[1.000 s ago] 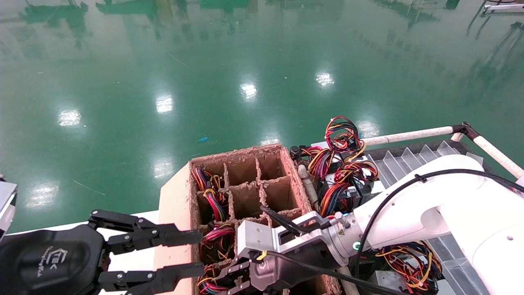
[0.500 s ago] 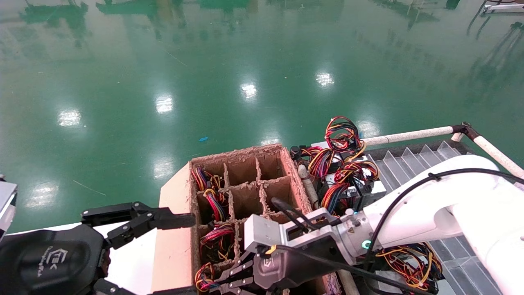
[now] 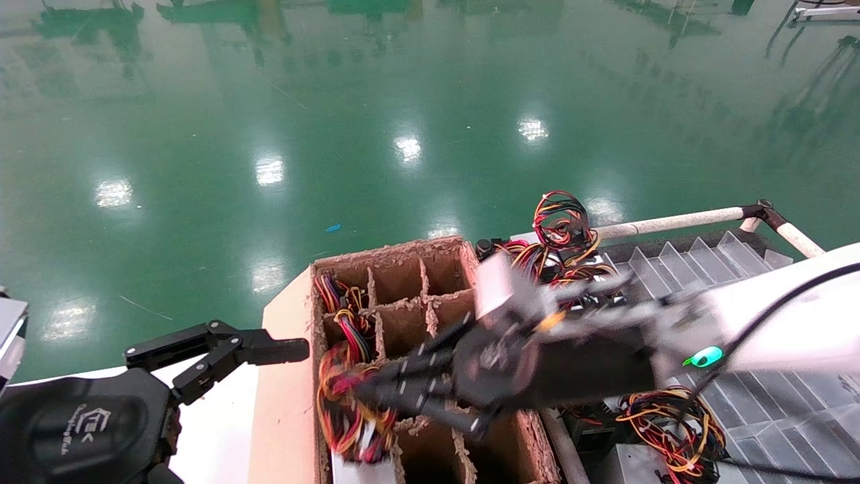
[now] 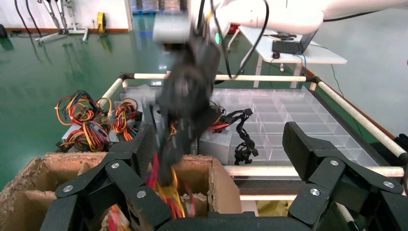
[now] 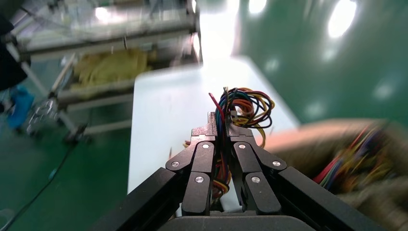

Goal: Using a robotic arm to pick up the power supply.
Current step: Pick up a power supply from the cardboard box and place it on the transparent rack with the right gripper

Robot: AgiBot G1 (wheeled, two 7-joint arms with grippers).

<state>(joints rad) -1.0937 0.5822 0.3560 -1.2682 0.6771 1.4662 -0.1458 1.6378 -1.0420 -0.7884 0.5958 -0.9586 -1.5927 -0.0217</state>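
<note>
Clamped together on a looped bundle of red, yellow, orange and black wires [image 5: 243, 108], the slim black fingers [image 5: 204, 161] of the right gripper [image 3: 376, 393] on the white robotic arm [image 3: 786, 316] leave only a thin gap filled by the wires. That bundle belongs to the power supply [image 3: 353, 420], whose wires hang from the fingertips above the near left cells of the brown divided cardboard box [image 3: 403, 316]; its silver-grey metal body shows only as a pale edge at the bottom of the head view. At the near left, the black left gripper with a logo [image 3: 201, 376] sits with its fingers spread wide, beside the box. Farther right, more wire-bundled power supplies [image 3: 561, 238] lie on a clear ribbed plastic tray [image 3: 678, 259].
</note>
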